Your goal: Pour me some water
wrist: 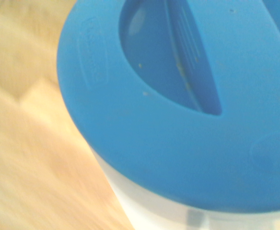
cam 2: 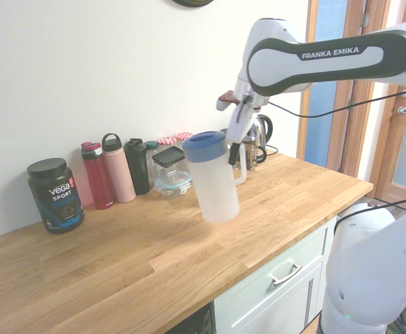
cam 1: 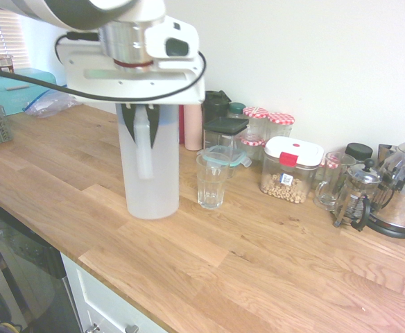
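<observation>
Your gripper [cam 2: 238,141] has its fingers closed on the handle of the tall frosted-white plastic jug [cam 1: 148,161] with the round blue lid [cam 2: 204,146], holding it clear of the wooden worktop [cam 1: 258,257]. In the first exterior view the jug hangs just left of the clear ribbed drinking glass [cam 1: 211,180]. You cannot make out the water plainly through the jug's cloudy wall.

"FRANKA EMIKA" on arm [cam 2: 328,59]; "Vega SPORT" on black tub [cam 2: 55,195]
</observation>
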Available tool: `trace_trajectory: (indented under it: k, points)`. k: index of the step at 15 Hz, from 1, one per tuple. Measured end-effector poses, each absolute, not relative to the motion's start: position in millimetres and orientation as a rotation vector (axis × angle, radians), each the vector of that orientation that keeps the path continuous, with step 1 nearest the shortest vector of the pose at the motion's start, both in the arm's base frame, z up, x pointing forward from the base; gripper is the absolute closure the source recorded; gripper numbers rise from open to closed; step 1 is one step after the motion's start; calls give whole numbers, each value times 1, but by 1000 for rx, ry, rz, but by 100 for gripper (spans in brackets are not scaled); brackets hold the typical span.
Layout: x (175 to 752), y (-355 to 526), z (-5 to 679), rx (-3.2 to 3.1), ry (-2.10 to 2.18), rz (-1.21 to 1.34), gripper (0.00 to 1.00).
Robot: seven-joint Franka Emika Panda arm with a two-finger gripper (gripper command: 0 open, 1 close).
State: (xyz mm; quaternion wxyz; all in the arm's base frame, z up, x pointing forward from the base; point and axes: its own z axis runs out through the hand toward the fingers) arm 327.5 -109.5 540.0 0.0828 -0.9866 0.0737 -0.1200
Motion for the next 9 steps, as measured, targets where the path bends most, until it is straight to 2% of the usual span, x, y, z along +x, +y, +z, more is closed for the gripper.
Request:
trace_trajectory:
  k: [4, 9]
  points:
    - [321, -191, 528, -2964, 123, -345, 100]
    - [395, -221, 535, -3055, 80, -310, 100]
